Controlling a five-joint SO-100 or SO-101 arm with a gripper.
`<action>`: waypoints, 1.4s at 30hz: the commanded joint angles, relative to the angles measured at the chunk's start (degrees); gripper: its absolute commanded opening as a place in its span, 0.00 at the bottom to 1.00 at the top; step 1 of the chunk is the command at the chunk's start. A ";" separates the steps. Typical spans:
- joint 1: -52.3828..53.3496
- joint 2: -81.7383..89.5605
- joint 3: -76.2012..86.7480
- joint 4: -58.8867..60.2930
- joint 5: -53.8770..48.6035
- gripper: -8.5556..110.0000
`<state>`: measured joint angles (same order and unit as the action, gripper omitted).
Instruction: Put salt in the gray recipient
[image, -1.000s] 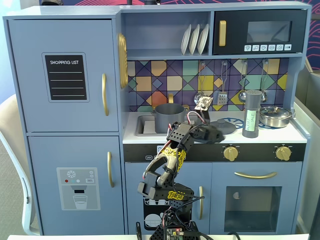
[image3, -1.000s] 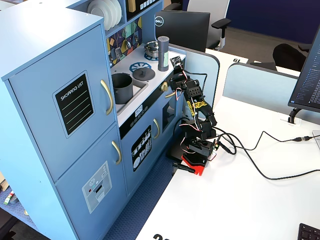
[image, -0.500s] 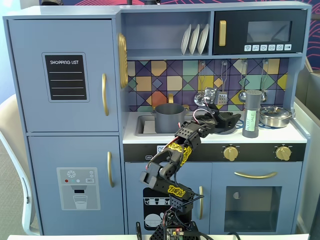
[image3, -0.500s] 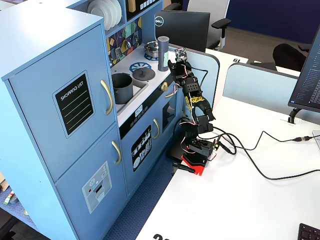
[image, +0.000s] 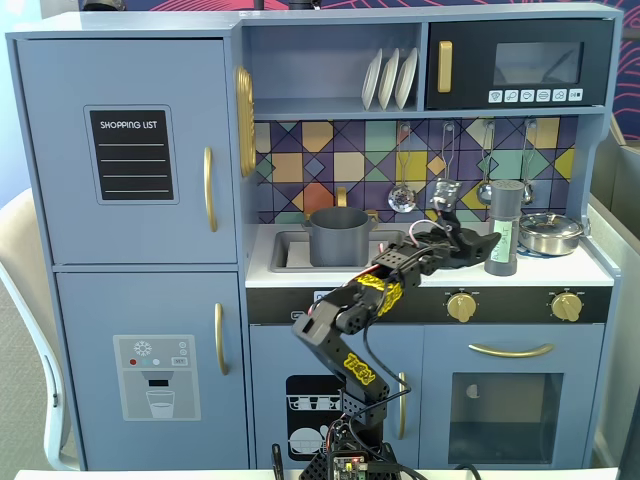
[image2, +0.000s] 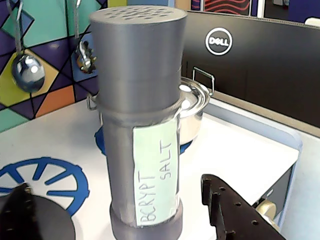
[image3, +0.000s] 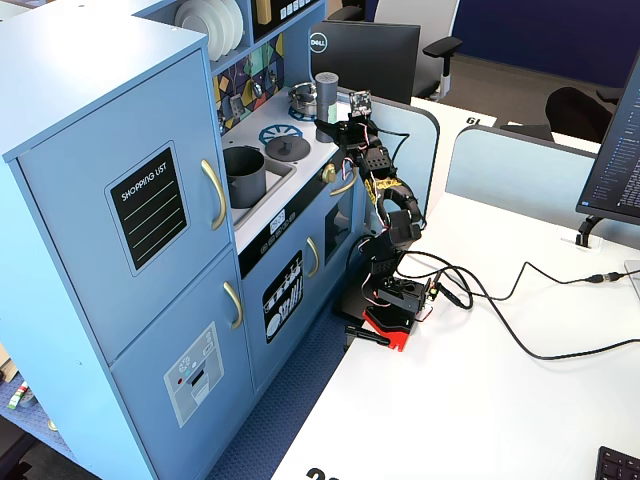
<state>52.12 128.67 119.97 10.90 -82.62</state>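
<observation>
The gripper (image2: 145, 220) has its two jaws spread, one either side of the base of the single salt shaker (image2: 141, 120), not closed on it. The shaker stands upright on the toy kitchen counter (image: 560, 268), beside one steel pan (image: 551, 232). One gray pot (image: 337, 236) sits in the sink (image: 288, 250). Three plates (image: 390, 79) stand on the shelf.

An office, with a blue toy play kitchen (image3: 130, 200) set against a white table (image3: 480, 400). A Dell monitor (image3: 360, 55) stands behind it, black swivel chairs (image3: 440, 50) sit farther back, pale blue desk dividers (image3: 520, 170) separate workstations, and a second screen (image3: 615, 150) shows at the right edge.
</observation>
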 joint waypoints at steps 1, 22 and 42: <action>0.70 -4.92 -8.44 -2.46 1.93 0.51; 0.35 -25.49 -21.71 -13.36 -1.23 0.51; -0.62 -36.47 -32.26 -17.31 -4.92 0.46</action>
<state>52.12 92.02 92.99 -5.01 -86.92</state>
